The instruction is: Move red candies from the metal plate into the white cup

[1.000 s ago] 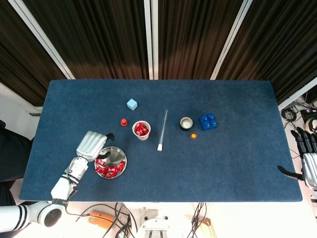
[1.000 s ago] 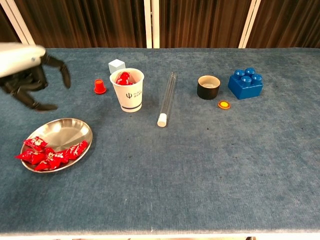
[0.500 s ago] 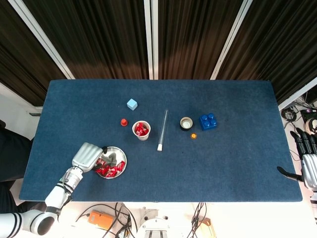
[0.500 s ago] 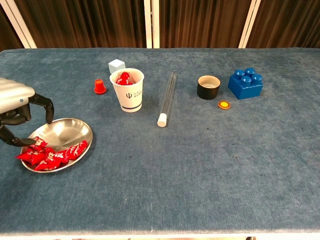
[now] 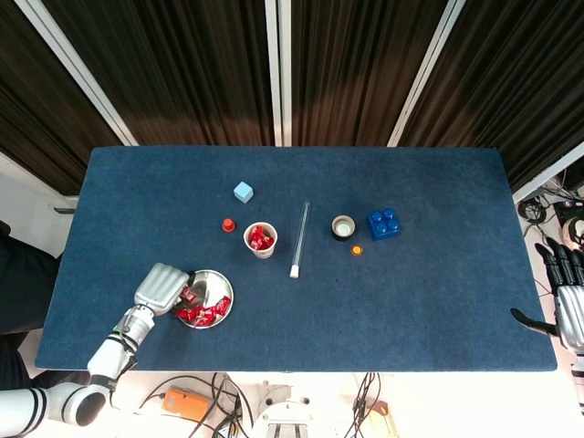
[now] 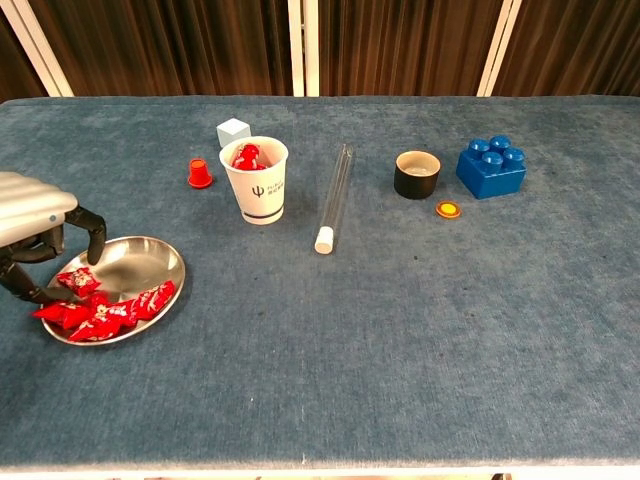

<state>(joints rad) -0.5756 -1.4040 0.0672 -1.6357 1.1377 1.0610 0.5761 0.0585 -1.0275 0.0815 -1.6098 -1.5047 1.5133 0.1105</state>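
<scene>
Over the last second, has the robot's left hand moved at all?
Yes. The left hand has come down from beside the small red cap to the round metal plate, its fingers now among the red candies.

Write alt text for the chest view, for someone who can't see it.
The robot's left hand reaches into a metal plate of red candies on a blue table. Behind stands a white cup already holding candy.

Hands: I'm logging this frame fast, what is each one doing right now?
Left hand: over the metal plate, fingers curled down at the red candies; a firm hold cannot be told.
Right hand: open, holding nothing, off the table's right edge.
</scene>
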